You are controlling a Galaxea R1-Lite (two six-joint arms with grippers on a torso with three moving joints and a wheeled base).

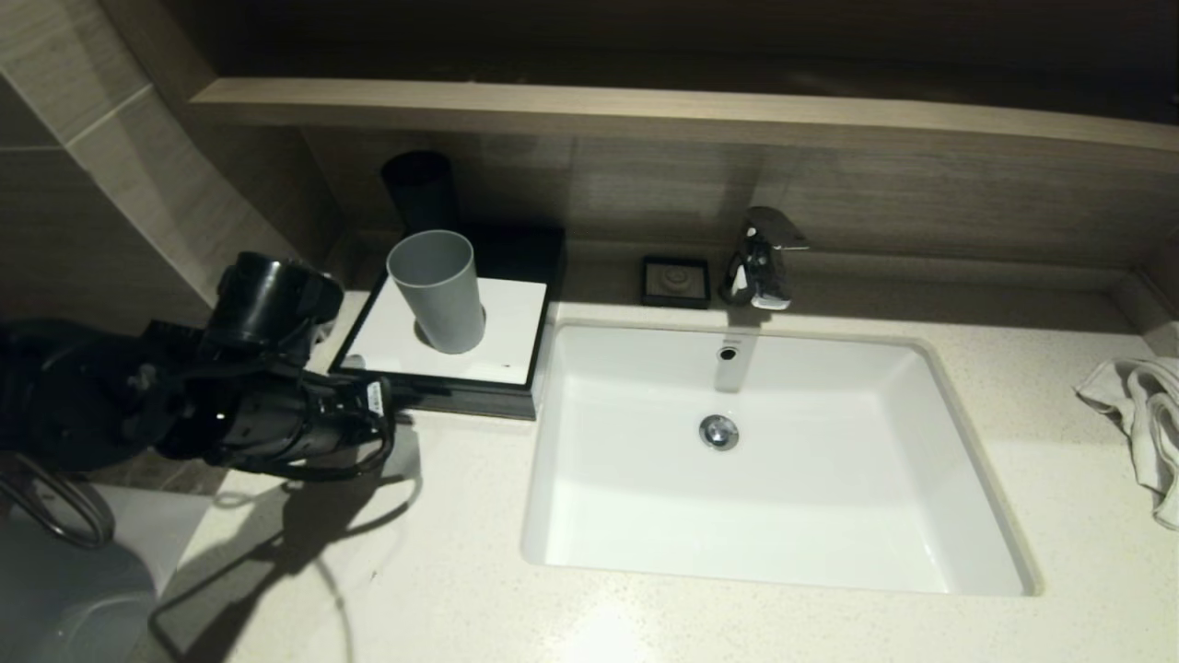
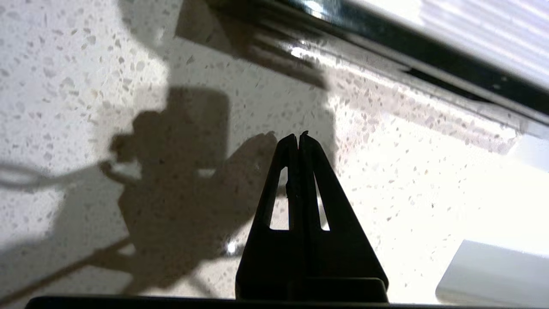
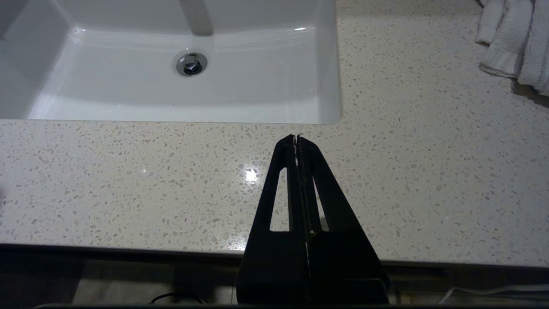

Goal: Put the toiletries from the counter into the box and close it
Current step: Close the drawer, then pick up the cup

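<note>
Surface (image 1: 645,626): a pale stone top with tiny dark specks. It fills the lower part of the head view.
Right gripper (image 3: 297,138): it hangs over the near edge of the surface, in front of the sink. Its two black fingers are pressed tight together and hold nothing. It does not show in the head view.
Left gripper (image 2: 299,136): it is low over the surface at the left side of the head view, just in front of the box. Its fingers are pressed together too, with nothing between them. Its dark shadow lies on the surface.
Sink (image 1: 958,479): white and square-cornered, sunk into the middle of the surface, with a shiny drain (image 1: 718,431) in the bottom.
Towel (image 1: 1142,414): a white crumpled cloth at the right edge of the frame.
Box (image 1: 461,398): flat and black with a white top, left of the sink, in the upper left of the frame. Its lid looks shut.
Cup (image 1: 437,290): grey and plain, standing on top of the box.
Tap (image 1: 763,258): shiny metal, behind the sink.
Small dish (image 1: 676,280): a little black square, just left of the tap.
Dark cup (image 1: 420,189): black, behind the box by the wall.
Room: a wooden ledge (image 1: 682,115) runs along the top, with tiled wall at the upper left.
Writing: a small white label (image 1: 375,397) on the left arm; the words are too small to read.
</note>
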